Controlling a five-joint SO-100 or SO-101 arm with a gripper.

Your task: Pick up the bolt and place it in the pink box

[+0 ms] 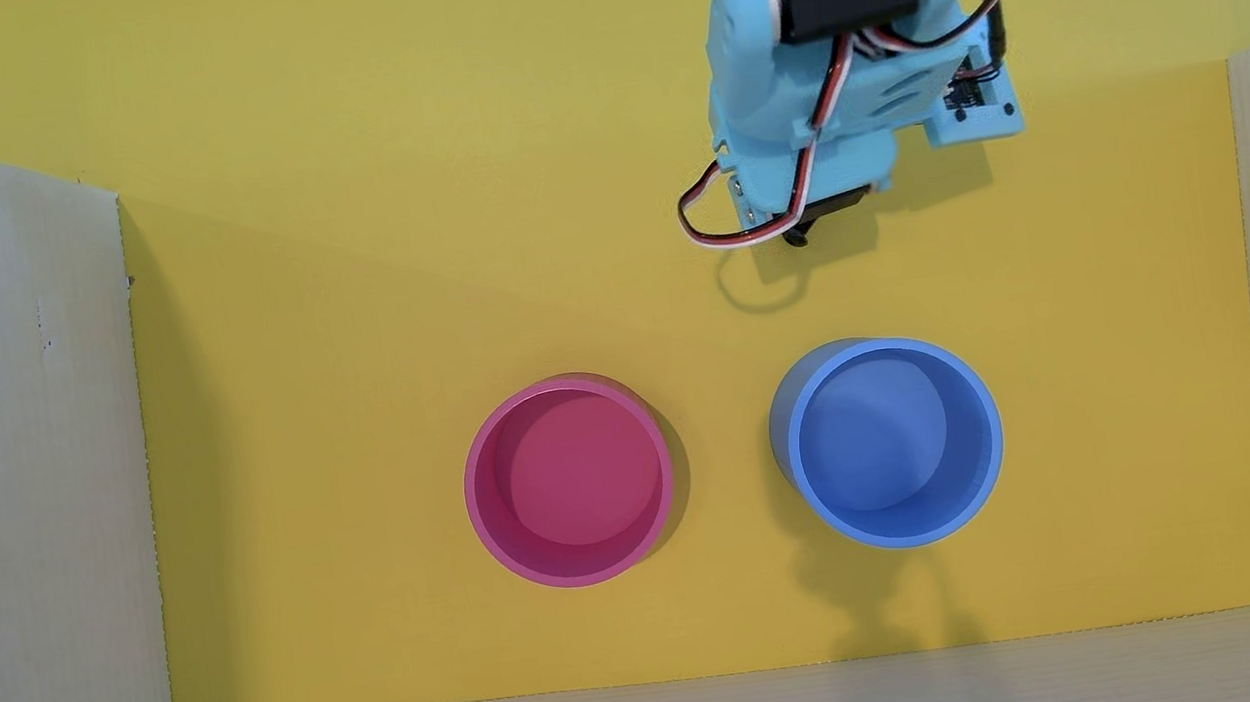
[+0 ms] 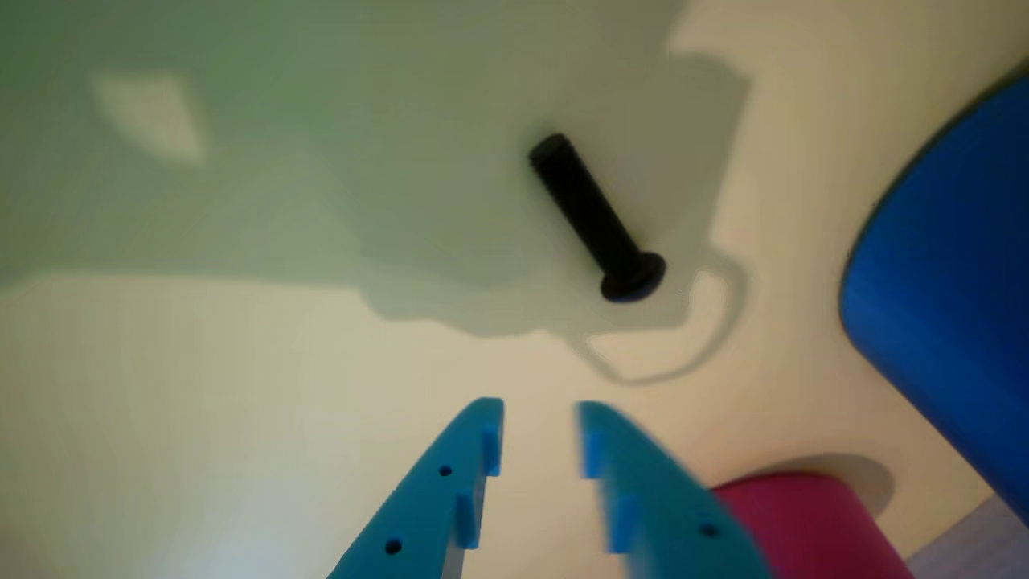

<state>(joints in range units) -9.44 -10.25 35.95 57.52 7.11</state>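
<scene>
Task at early stage: bolt [image 2: 595,219] lies loose on yellow counter [image 1: 383,283], ahead of jaws in wrist view. Gripper [image 2: 539,430] empty, jaws spread, not touching bolt. Pink cup [image 1: 489,522] empty, beside blue cup [image 1: 994,443]. Grasp, carry, drop remain.

Bolt mostly hidden from above, cups cropped at the wrist

In the overhead view the arm covers most of the bolt [image 1: 798,234]. In the wrist view, the gripper [image 2: 540,418] is blurred; the pink box [image 2: 812,527] and blue cup [image 2: 949,289] beside it are cropped.
</scene>
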